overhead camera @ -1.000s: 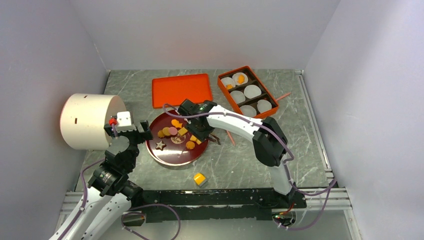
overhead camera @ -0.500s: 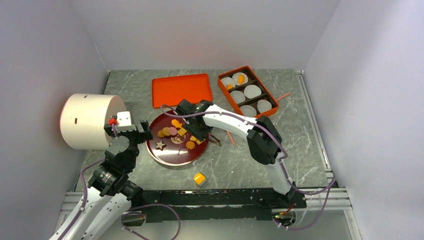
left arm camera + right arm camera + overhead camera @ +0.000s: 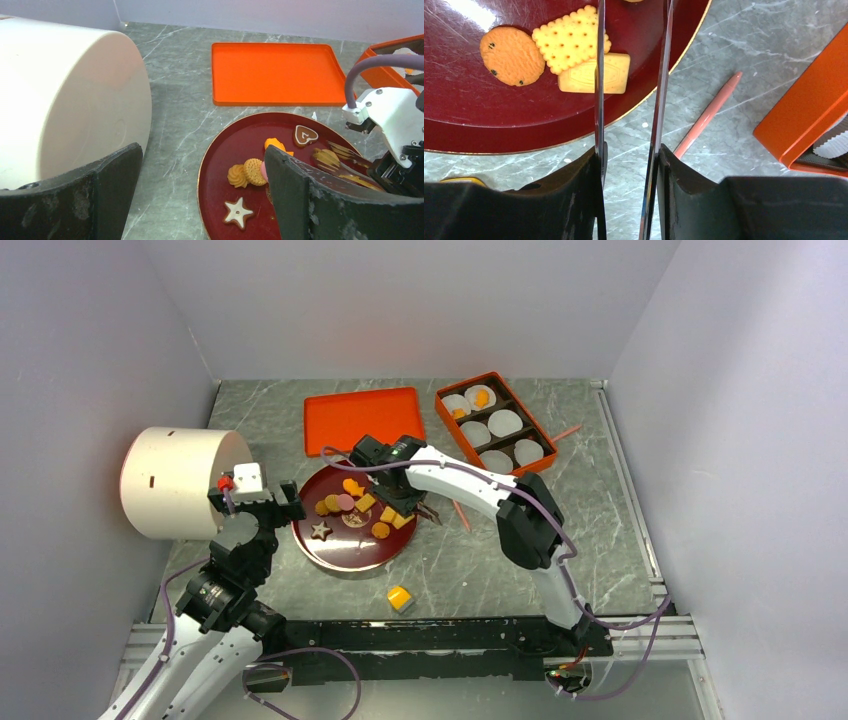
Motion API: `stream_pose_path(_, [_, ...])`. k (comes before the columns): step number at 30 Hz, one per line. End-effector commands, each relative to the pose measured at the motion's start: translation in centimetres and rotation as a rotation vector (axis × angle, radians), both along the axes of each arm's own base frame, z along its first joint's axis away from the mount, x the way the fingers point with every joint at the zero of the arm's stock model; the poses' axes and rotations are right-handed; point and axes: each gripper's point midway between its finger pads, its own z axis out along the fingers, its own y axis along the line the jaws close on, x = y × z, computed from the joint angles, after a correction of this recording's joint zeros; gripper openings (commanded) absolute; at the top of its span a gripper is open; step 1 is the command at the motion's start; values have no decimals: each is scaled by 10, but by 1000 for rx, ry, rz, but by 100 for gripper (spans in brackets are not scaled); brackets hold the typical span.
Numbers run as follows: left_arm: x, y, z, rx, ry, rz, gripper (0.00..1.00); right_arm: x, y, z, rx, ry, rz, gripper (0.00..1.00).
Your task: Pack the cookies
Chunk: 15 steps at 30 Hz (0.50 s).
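Several cookies (image 3: 352, 506) lie on a dark red plate (image 3: 330, 552): star (image 3: 237, 212), heart (image 3: 305, 135), round (image 3: 254, 171) and square (image 3: 569, 45) ones. My right gripper (image 3: 405, 502) is over the plate's right edge, shut on thin metal tongs (image 3: 599, 75). The tong blades stand a little apart with a cookie between their tips, next to a rectangular yellow cookie (image 3: 616, 75). My left gripper (image 3: 255, 502) is open and empty at the plate's left edge (image 3: 200, 200). An orange box (image 3: 494, 422) of white paper cups holds two orange cookies (image 3: 481, 397).
A white cylinder (image 3: 175, 480) lies at the left. A flat orange tray (image 3: 364, 418) sits behind the plate. A yellow-orange cube block (image 3: 399, 597) is in front of the plate. Pink sticks (image 3: 566, 432) lie right of the plate (image 3: 461, 514) and by the box.
My right gripper with the tongs has shifted slightly left over the plate's right side. The left arm and the cookies have not moved.
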Motion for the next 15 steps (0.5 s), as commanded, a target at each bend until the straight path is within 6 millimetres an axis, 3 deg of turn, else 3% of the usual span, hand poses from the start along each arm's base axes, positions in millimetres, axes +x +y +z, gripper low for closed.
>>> stream_pose_path(1, [1,-2,8,-9,-37,-11,96,13,-1,51,55,-106,-13,42])
stream_pose_path(7, [1,-2,9,-10,-38,-12,97,26,-17,72,39,-164,-51,42])
stream_pose_path(15, [0,-1,9,-12,-42,-11,96,68,-66,105,111,-250,-191,41])
